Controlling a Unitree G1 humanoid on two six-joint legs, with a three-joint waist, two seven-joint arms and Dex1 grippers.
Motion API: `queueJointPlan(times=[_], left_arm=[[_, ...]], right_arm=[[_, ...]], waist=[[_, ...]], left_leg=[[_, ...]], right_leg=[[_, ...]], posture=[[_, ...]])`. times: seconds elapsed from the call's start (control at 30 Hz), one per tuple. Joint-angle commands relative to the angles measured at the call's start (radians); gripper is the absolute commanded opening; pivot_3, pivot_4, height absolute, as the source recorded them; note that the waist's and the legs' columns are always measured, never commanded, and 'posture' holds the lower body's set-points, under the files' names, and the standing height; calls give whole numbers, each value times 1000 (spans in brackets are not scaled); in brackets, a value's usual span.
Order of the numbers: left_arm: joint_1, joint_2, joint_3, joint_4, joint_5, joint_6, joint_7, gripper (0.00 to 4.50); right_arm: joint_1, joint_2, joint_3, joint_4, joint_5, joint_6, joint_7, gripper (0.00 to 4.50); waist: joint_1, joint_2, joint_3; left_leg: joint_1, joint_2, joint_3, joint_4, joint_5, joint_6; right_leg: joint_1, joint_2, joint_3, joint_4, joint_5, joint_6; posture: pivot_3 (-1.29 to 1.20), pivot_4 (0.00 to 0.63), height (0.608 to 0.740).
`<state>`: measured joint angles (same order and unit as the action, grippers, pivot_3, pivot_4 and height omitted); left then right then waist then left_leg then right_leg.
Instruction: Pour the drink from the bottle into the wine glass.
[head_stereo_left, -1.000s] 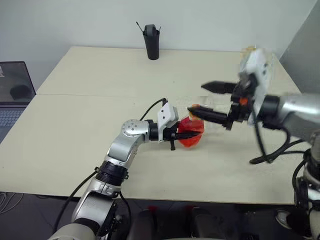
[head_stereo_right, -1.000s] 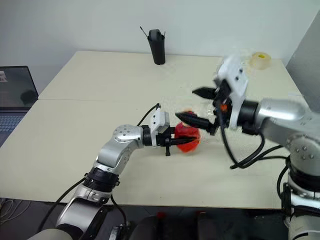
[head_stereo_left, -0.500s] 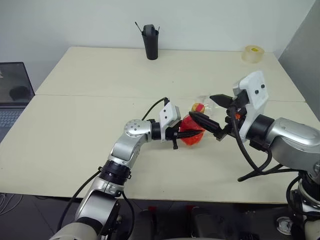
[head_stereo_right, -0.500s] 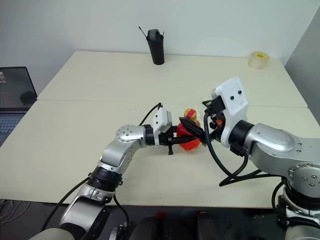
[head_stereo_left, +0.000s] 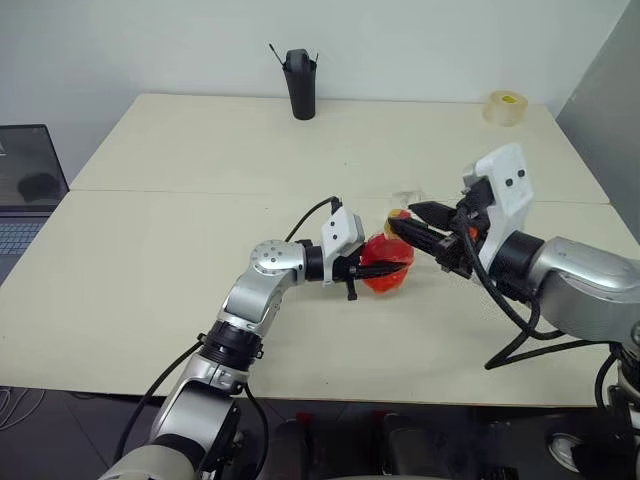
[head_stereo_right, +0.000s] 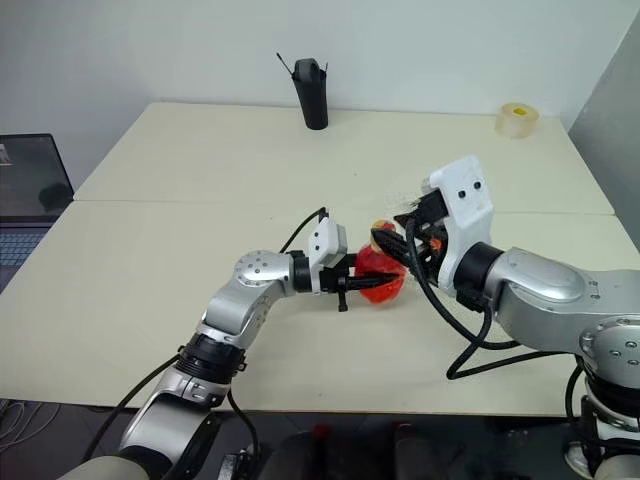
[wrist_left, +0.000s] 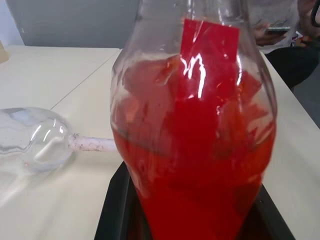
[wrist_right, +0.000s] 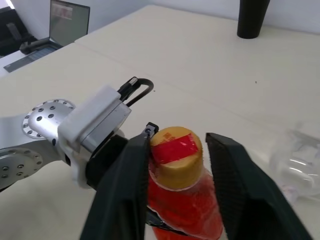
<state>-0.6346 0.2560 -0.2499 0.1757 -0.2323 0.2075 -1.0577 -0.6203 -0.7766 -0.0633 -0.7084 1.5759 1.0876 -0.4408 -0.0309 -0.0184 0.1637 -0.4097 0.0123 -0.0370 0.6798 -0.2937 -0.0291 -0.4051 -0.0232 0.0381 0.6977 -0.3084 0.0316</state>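
My left fingers (wrist_left: 195, 220) are clamped on the bottle (head_stereo_left: 384, 268), upright on the table (head_stereo_left: 180, 150); right fingers (wrist_right: 180, 170) bracket its yellow cap (wrist_right: 176, 150), narrowed, contact unclear. Wine glass (wrist_left: 31, 140) lies on its side just beside. If I twist the cap off-centre, the bottle can slip and spill the drink (wrist_left: 195, 150) or knock the glass.
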Motion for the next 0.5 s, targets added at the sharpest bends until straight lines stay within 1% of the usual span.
queueJointPlan(times=[0.03,0.07,0.13,0.2,0.3,0.37,0.4,0.5], left_arm=[[-14,-1,17,-34,-13,-24,4,900],[-14,0,17,-35,-13,-24,6,900],[-12,1,16,-39,-13,-23,9,900],[-13,1,17,-40,-13,-22,13,900],[-10,7,21,-48,-12,-22,19,900],[-3,16,26,-62,-11,-20,27,900],[0,20,30,-68,-11,-18,35,900],[9,31,36,-81,-14,-11,51,900]], right_arm=[[-34,-23,3,23,-11,-37,19,443],[-47,-31,7,37,-24,-35,45,30],[-69,-50,16,61,-60,-24,113,0],[-98,-74,35,97,-130,-18,241,0],[-152,-114,85,201,-302,-46,459,0],[-177,-120,81,245,-366,-68,553,0],[-184,-118,57,254,-359,-68,576,0],[-183,-106,-18,250,-291,-56,610,552]], waist=[[0,0,0],[0,0,0],[1,0,0],[1,0,0],[1,0,0],[1,0,0],[1,0,0],[1,0,0]], left_leg=[[0,0,0,0,0,0],[0,0,0,0,0,0],[0,0,0,0,0,0],[0,0,0,0,0,0],[0,0,0,0,0,0],[0,0,0,0,0,0],[0,0,0,0,0,0],[0,0,0,0,0,0]], right_leg=[[0,0,0,0,0,0],[0,0,0,0,0,0],[0,0,0,0,0,0],[0,0,0,0,0,0],[0,0,0,0,0,0],[0,0,0,0,0,0],[0,0,0,-1,0,0],[0,0,0,-1,0,0]], posture=[[0,150,740],[0,150,740],[0,150,740],[0,150,740],[0,150,740],[0,150,740],[0,150,740],[0,150,740]])
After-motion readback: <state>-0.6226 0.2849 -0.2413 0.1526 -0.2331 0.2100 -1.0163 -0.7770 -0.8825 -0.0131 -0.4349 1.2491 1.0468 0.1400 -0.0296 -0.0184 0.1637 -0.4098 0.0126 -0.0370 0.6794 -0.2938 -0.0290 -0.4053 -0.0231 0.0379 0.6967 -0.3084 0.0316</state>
